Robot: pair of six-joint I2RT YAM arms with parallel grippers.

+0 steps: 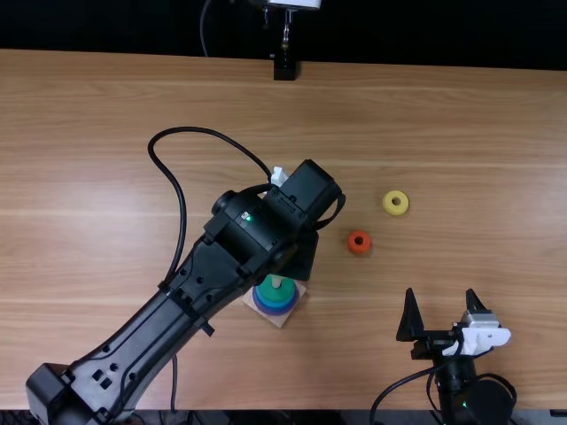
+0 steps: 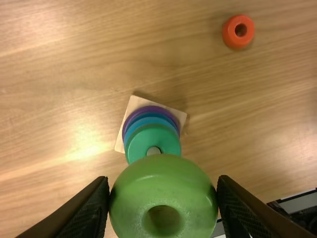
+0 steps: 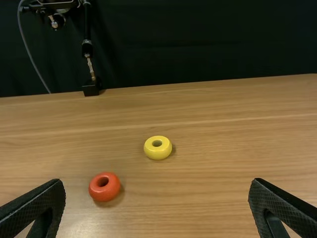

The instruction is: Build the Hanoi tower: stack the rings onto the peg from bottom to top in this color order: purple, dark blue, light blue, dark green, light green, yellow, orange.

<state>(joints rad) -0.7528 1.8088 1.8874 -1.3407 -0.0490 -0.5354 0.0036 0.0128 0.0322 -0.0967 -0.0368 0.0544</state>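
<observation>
Two rings, orange (image 3: 105, 195) and yellow (image 3: 158, 153), lie apart; left tool (image 1: 299, 256) grips light green ring (image 2: 163, 186), right tool (image 1: 440, 295) released.

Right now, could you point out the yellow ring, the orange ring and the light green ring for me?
Yellow ring (image 3: 158, 152): right wrist view, on its near side, below the hole.
Orange ring (image 3: 105, 193): right wrist view, on its near side.
Light green ring (image 2: 163, 186): left wrist view, on its curved surface beside the hole.
</observation>
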